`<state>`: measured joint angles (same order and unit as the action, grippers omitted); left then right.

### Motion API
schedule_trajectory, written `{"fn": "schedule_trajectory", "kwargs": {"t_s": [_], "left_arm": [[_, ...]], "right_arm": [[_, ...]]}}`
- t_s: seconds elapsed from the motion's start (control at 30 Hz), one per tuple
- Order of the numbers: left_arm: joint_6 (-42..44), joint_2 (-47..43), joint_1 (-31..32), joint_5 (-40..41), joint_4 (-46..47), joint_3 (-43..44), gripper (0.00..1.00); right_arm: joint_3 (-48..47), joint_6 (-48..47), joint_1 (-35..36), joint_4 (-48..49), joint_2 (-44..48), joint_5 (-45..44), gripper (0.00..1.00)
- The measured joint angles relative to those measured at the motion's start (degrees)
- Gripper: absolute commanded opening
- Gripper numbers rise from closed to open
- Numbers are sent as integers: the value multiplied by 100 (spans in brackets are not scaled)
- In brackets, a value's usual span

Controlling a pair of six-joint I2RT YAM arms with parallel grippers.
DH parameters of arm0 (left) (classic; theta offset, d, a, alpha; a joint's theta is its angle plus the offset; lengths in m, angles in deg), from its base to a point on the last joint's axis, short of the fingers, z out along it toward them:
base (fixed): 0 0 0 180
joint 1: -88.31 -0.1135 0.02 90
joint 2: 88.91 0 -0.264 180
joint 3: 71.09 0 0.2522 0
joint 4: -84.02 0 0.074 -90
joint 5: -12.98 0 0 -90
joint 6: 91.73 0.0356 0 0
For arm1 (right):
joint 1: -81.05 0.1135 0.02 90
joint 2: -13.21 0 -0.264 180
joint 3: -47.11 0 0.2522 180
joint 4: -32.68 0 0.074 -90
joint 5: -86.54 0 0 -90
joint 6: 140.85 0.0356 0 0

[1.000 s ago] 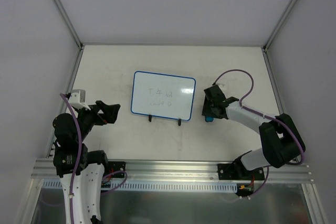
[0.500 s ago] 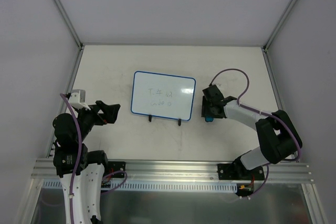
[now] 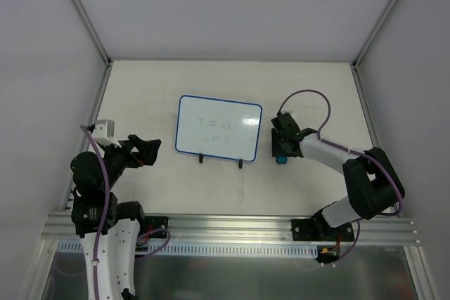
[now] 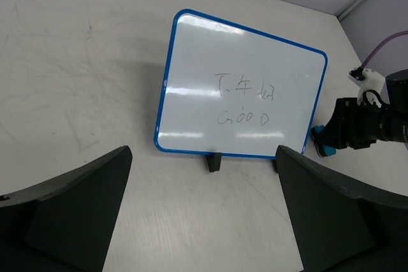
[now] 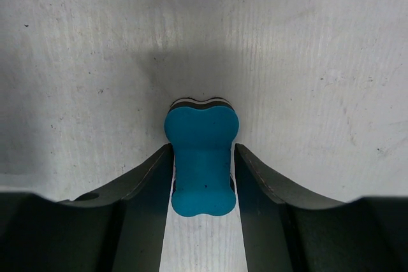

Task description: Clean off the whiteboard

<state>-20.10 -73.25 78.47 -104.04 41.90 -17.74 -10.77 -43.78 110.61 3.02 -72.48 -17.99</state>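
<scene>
The whiteboard [image 3: 218, 128] has a blue frame, two black feet and dark handwriting in its middle; it stands at the table's centre and also shows in the left wrist view [image 4: 239, 97]. A small blue eraser [image 5: 201, 157] lies on the table just right of the board [image 3: 280, 159]. My right gripper [image 5: 203, 151] is down over it, fingers pressed against both sides of its narrow waist; in the top view the gripper [image 3: 281, 149] sits beside the board's right edge. My left gripper [image 3: 149, 149] is open and empty, left of the board, facing it [image 4: 204, 154].
The table [image 3: 140, 89] is white with scuff marks. Grey enclosure walls and metal posts [image 3: 81, 12] stand at the back and sides. An aluminium rail [image 3: 225, 226] runs along the near edge. The right arm's purple cable [image 3: 309, 96] loops above the table.
My right gripper has shifted slightly left and settled lower over the eraser, with its fingers drawn in against it. The left arm and the whiteboard have not moved.
</scene>
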Motion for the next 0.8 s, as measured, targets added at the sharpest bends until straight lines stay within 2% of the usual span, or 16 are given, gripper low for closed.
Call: {"fn": "schedule_trajectory", "kwargs": {"t_s": [0.33, 0.4, 0.43, 0.53, 0.57, 0.8], "left_arm": [[0, 0, 0, 0, 0, 0, 99], [0, 0, 0, 0, 0, 0, 99], [0, 0, 0, 0, 0, 0, 99], [2, 0, 0, 0, 0, 0, 99], [0, 0, 0, 0, 0, 0, 99], [2, 9, 0, 0, 0, 0, 99]], "right_arm": [[-46, -33, 7, 2, 2, 24, 45], [-46, -31, 7, 0, 2, 24, 39], [-46, -31, 7, 2, 2, 26, 33], [-57, -63, 7, -2, 2, 37, 4], [-68, -63, 7, 0, 2, 42, 0], [-87, -42, 7, -52, 138, 92, 0]]}}
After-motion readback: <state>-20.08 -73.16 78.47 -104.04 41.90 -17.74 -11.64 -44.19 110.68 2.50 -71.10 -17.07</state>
